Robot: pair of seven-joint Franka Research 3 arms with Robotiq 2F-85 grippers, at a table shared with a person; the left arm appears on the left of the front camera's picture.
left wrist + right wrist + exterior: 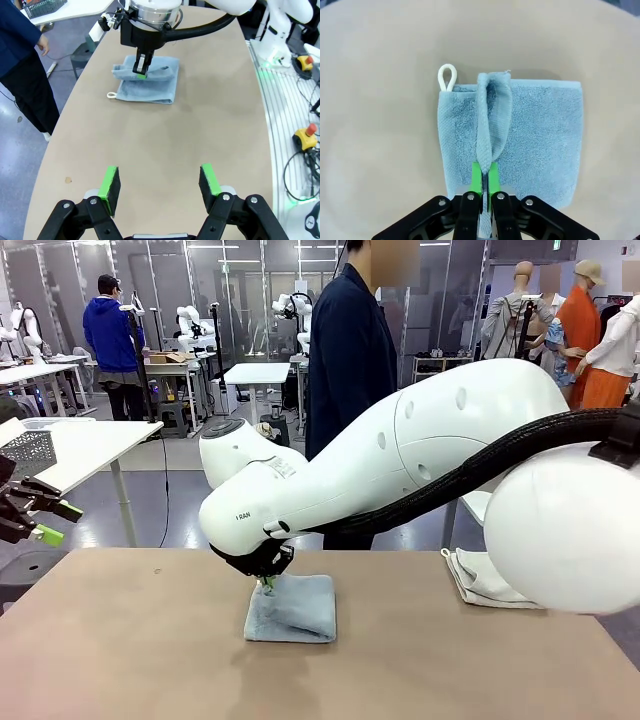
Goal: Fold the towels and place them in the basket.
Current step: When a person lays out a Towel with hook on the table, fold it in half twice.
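Blue towel [520, 135] mid-worktop, fold pinched in R gripper [483, 176] jaws; L gripper [159, 187] jaws apart; cream towel [478, 580] partly hidden by arm.

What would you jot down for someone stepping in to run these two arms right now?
Right gripper: jaws nearly together, pinching a raised ridge of the pale grey-blue terry towel, which lies folded mid-table, white loop out at one corner.
Left gripper: jaws open, holding nothing, hovering above bare table.
Cream-white terry towel: lying at the table's far edge on the robot's right, partly hidden by the right arm.
Done: grey-blue towel partly folded.
Left: finish folding both towels, place them in the basket.
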